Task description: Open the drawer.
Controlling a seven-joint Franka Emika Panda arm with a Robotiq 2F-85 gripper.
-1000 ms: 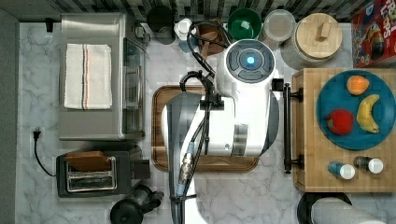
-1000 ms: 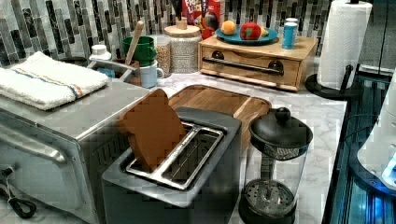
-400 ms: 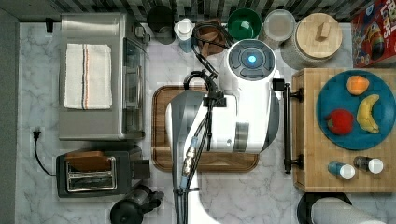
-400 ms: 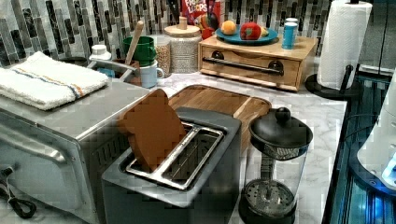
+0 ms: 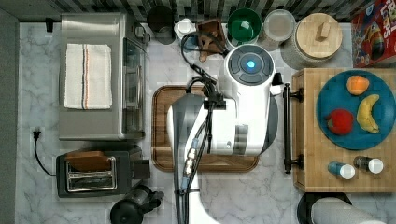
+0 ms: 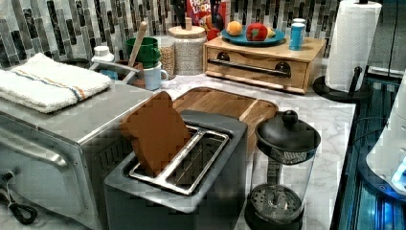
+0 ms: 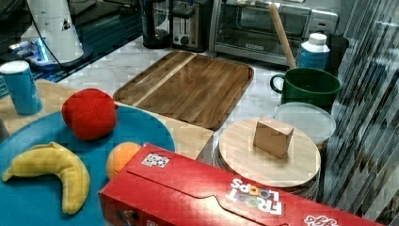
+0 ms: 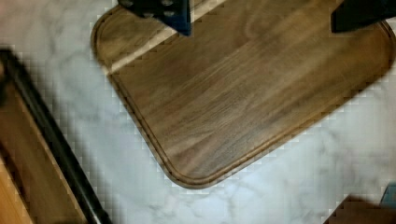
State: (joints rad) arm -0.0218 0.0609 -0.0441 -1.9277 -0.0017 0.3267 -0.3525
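The drawer (image 6: 256,74) sits shut in a light wooden box at the top view's right, its long black handle (image 5: 286,128) facing the brown tray (image 5: 161,126). My arm (image 5: 247,107) hangs over that tray, a little short of the handle. In the wrist view my gripper (image 8: 261,11) is open with its two fingertips (image 8: 159,9) wide apart above the tray (image 8: 243,98) and nothing between them. The handle (image 8: 56,154) and drawer front (image 8: 18,163) lie beyond the tray's rounded corner, across a strip of marble.
A blue plate (image 5: 336,93) with fruit and two small shakers (image 5: 341,170) rest on the box top. A toaster oven (image 5: 100,77), toaster (image 5: 91,173) and coffee press (image 5: 130,210) line the top view's left. Jars and a green cup (image 5: 243,25) stand at the back.
The arm has shifted only slightly over the brown tray. The drawer has stayed shut.
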